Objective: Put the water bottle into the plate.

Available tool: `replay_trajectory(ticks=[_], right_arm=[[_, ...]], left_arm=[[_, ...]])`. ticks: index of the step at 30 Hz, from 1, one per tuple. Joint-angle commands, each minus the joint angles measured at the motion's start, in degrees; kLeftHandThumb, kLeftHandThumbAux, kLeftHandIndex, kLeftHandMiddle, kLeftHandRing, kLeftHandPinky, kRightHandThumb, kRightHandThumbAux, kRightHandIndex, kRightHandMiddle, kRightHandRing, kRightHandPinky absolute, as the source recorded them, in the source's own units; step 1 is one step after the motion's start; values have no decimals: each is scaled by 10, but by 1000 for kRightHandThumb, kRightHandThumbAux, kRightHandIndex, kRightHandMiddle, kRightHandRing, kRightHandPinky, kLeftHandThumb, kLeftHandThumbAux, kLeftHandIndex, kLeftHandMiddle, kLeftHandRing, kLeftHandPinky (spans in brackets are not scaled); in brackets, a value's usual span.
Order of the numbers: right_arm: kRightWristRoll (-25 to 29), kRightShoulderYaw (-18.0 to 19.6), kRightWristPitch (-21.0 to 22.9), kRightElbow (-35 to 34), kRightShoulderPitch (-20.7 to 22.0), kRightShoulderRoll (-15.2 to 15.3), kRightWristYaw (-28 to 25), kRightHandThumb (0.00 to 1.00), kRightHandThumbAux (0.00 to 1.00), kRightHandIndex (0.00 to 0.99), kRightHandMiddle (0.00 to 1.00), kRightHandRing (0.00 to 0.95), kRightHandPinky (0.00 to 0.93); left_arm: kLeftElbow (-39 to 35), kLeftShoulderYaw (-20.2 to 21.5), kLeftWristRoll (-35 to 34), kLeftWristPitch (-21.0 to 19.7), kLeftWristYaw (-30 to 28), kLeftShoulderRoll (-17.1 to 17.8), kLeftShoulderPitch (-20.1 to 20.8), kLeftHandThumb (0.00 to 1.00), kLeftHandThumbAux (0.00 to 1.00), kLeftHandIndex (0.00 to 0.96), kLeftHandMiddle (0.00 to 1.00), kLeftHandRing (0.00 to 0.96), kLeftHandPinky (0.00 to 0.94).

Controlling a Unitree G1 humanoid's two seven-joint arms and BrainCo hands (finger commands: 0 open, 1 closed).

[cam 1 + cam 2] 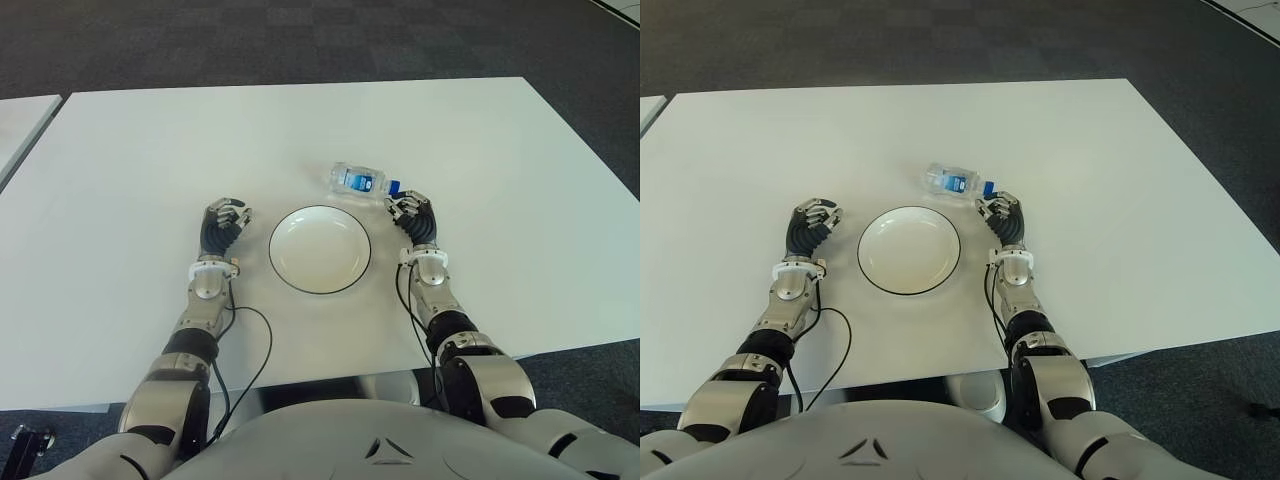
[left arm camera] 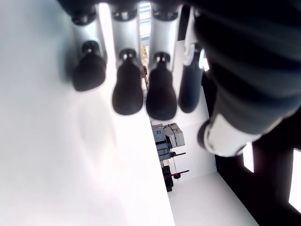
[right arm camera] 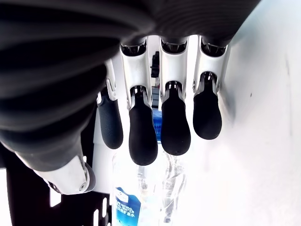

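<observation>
A clear water bottle (image 1: 357,180) with a blue label and blue cap lies on its side on the white table (image 1: 150,160), just behind the plate's far right rim. The white plate (image 1: 320,250), dark-rimmed and empty, sits between my two hands. My right hand (image 1: 411,208) is at the bottle's cap end, close to it but gripping nothing. In the right wrist view its fingers (image 3: 175,127) hang loosely bent, with the bottle (image 3: 141,197) lying beyond them. My left hand (image 1: 226,218) shows left of the plate, fingers (image 2: 127,89) relaxed and empty.
A black cable (image 1: 262,350) loops over the table near my left forearm. The table's front edge runs close to my body. Dark carpet (image 1: 300,40) lies beyond the far edge, and a second table's corner (image 1: 20,120) shows at far left.
</observation>
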State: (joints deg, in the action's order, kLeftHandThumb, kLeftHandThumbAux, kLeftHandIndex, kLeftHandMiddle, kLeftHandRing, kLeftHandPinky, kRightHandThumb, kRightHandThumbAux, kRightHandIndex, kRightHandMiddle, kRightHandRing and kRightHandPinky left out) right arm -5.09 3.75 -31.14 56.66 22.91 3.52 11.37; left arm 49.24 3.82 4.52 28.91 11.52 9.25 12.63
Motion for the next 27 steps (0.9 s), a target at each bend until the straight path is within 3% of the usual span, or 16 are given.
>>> replay_trajectory(ticks=[1,10,16,21,23,27], right_arm=[[3,1,22,-15,-11,-1,2,706,728,435,689,680,665],[-11,-3,44,-62,25,23,1,707,728,434,663,655,634],[-83,-46,47,-139,32,53,14,703,726,426,576,567,519],[-182,-92,66,-140,69,87,70,690,725,414,454,444,405],[-213,-109,77,-135,88,97,87,547,634,282,320,318,297],[-251,-132,89,-124,116,105,113,489,551,173,202,207,216]], left_arm=[[14,-2,2,-35,-3,-7,-18,707,717,439,753,747,737],[15,-1,3,-30,0,-10,-19,707,717,439,741,734,723],[13,-4,8,-30,2,-9,-19,708,717,439,740,737,733],[2,-7,10,-35,-2,-6,-22,708,718,438,732,733,731],[-7,-8,10,-38,-2,-6,-25,708,718,438,729,731,725],[-23,-9,10,-45,-3,-6,-32,708,718,438,728,732,729]])
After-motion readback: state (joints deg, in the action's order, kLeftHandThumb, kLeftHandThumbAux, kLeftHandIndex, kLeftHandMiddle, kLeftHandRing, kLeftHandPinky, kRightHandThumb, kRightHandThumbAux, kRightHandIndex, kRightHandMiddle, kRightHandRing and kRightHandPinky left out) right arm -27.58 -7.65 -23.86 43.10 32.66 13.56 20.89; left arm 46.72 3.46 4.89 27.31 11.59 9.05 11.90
